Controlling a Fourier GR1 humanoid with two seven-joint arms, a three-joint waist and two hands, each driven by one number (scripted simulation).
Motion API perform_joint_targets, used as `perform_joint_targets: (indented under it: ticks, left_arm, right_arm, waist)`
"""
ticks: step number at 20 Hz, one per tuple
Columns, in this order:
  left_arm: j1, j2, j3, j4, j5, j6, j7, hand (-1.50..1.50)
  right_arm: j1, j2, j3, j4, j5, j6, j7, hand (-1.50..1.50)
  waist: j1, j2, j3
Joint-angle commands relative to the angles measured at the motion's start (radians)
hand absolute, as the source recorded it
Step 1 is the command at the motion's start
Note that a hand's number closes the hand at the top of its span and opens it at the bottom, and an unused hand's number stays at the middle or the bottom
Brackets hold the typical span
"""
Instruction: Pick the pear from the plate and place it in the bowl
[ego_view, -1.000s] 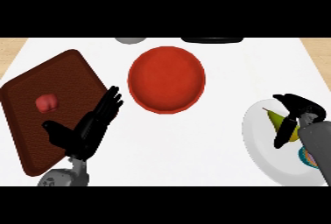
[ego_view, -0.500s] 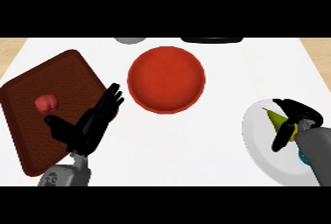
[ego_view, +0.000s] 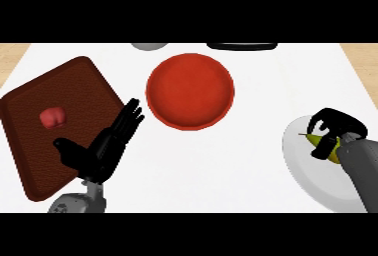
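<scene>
On the white plate (ego_view: 310, 170) at the right edge lies a yellow-green pear (ego_view: 330, 148), mostly covered by my right hand (ego_view: 336, 130), whose fingers and thumb curl round it. The red bowl (ego_view: 190, 91) stands empty at the middle of the counter, well to the left of that hand. My left hand (ego_view: 107, 145) rests open at the lower left, fingers pointing up beside the brown board.
A brown cutting board (ego_view: 44, 150) with a small red item (ego_view: 52, 117) on it fills the left side. A grey object (ego_view: 150, 46) and a dark object (ego_view: 242, 46) sit at the far edge. White counter lies between bowl and plate.
My right hand has settled lower over the pear and its fingers have curled closer round it. The left hand has stayed in place.
</scene>
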Motion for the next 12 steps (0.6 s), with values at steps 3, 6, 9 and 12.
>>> perform_joint_targets:
  ticks: [3, 6, 9, 12]
  left_arm:
    - [-0.004, -0.013, -0.001, 0.009, -0.011, 0.002, 0.019, 0.0]
    - [0.023, 0.014, 0.041, -0.024, 0.031, -0.039, 0.006, 0.0]
    - [-0.013, -0.02, 0.014, -0.005, -0.012, -0.004, 0.014, 0.0]
    - [0.002, -0.026, -0.001, 0.026, -0.035, 0.0, -0.01, 0.0]
  right_arm:
    - [0.044, 0.03, 0.021, 0.005, 0.039, -0.025, -0.078, 1.5]
    - [0.024, 0.055, 0.022, 0.025, 0.083, -0.072, -0.068, 1.5]
    - [0.024, 0.076, 0.019, -0.024, 0.103, -0.077, -0.036, 1.5]
    - [0.008, 0.188, 0.113, -0.173, 0.166, -0.082, 0.126, 1.5]
  waist:
    - [-0.003, 0.004, 0.009]
    - [0.001, 0.005, 0.009]
    - [-0.001, 0.004, 0.009]
    - [-0.003, 0.001, 0.008]
